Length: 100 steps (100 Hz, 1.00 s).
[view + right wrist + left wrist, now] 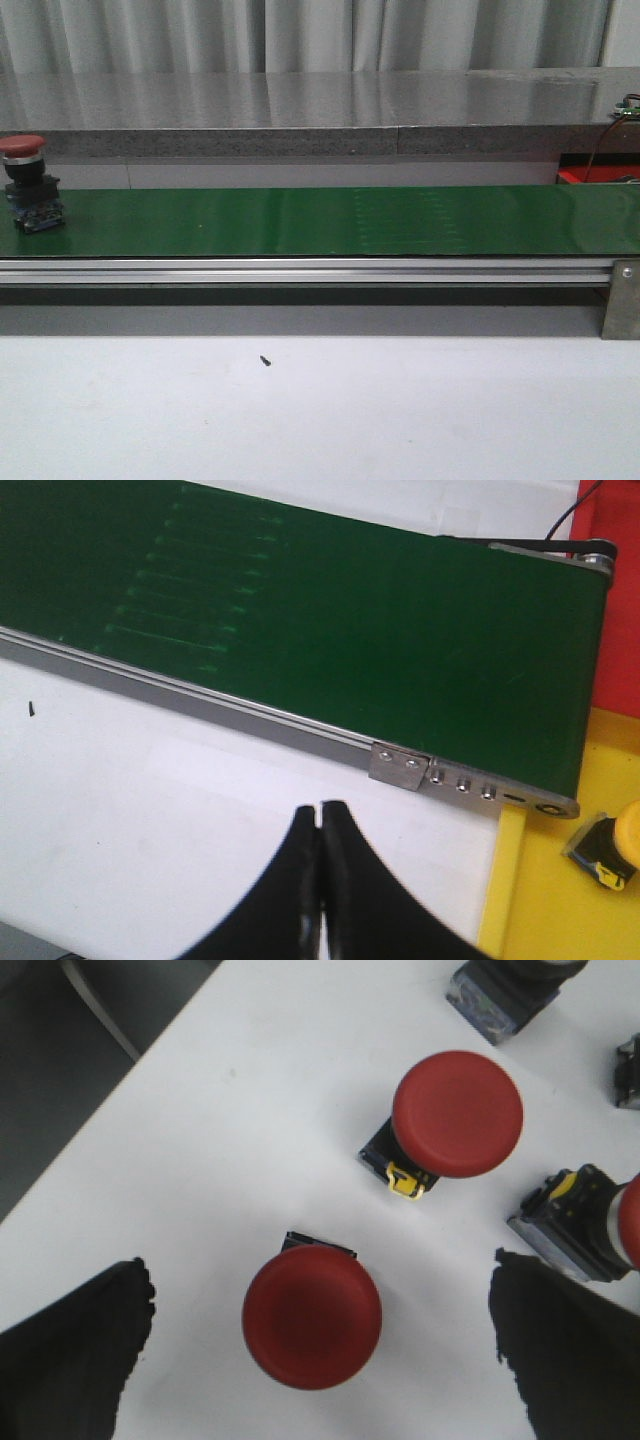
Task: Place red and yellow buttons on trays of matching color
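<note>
The left gripper [315,1360] is hanging wide open over a white table [250,1140], its two black fingers [70,1355] sitting well apart on either side of a red button [311,1317]. A second red button [457,1112] is standing a little farther off, with more buttons lying near it at the edge of the view. The right gripper [320,820] is pressed tightly closed and is holding nothing — its tips are touching each other above the white table, near the end of the green belt [330,620]. Beside that belt end a yellow button [618,846] is lying on a yellow tray [545,900], and a red tray [612,600] is showing just beyond. Farther away, another red button [28,185] is sitting upright at the left end of the belt.
</note>
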Available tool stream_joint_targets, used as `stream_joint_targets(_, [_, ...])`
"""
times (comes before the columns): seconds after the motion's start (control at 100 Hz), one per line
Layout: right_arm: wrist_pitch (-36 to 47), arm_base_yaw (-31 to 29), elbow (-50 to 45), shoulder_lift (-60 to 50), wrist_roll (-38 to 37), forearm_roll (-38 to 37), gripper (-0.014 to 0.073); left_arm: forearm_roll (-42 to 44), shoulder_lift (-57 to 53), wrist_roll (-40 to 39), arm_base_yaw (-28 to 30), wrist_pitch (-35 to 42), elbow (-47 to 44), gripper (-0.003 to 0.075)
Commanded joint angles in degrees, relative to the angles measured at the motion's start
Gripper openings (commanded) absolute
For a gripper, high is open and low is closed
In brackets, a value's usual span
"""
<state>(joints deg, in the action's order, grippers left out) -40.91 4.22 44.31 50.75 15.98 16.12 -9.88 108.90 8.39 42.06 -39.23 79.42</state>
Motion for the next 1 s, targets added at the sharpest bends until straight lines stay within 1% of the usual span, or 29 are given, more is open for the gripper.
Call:
stream_joint_targets(0.0, [3.4, 0.0, 1.4, -0.7, 0.6, 0.7, -0.0068, -0.5, -1.3, -0.5, -0.8, 2.4, 1.3, 0.0662])
stream_joint_targets(0.25, [3.5, 0.0, 1.4, -0.7, 0.6, 0.7, -0.0068, 0.5, 1.6, -0.5, -1.3, 2.8, 1.3, 0.0658])
stream_joint_targets(0.33, [3.5, 0.0, 1.4, -0.7, 0.6, 0.7, -0.0068, 0.6, 2.1, -0.5, -1.3, 3.0, 1.3, 0.0631])
stream_joint_targets(0.42, [3.5, 0.0, 1.4, -0.7, 0.6, 0.7, -0.0068, 0.7, 2.4, -0.5, -1.3, 3.1, 1.3, 0.0553])
stream_joint_targets(0.47, [3.5, 0.0, 1.4, -0.7, 0.6, 0.7, -0.0068, 0.8, 2.6, -0.5, -1.3, 3.3, 1.3, 0.0493])
stream_joint_targets(0.64, [3.5, 0.0, 1.4, -0.7, 0.6, 0.7, -0.0068, 1.0, 2.6, -0.5, -1.1, 4.1, 1.3, 0.0244])
stream_joint_targets(0.73, [3.5, 0.0, 1.4, -0.7, 0.6, 0.7, -0.0068, 1.0, 2.6, -0.5, -1.1, 4.3, 1.4, 0.0144])
stream_joint_targets(0.81, [3.5, 0.0, 1.4, -0.7, 0.6, 0.7, -0.0068, 1.0, 2.1, -0.5, -1.1, 4.3, 1.4, 0.0093])
stream_joint_targets(0.85, [3.5, 0.0, 1.4, -0.7, 0.6, 0.7, -0.0068, 1.0, 1.8, -0.5, -1.1, 4.2, 1.4, 0.0083])
stream_joint_targets(0.99, [3.5, 0.0, 1.4, -0.7, 0.6, 0.7, -0.0068, 0.1, -1.1, -0.5, -1.1, 2.5, 1.4, 0.0081])
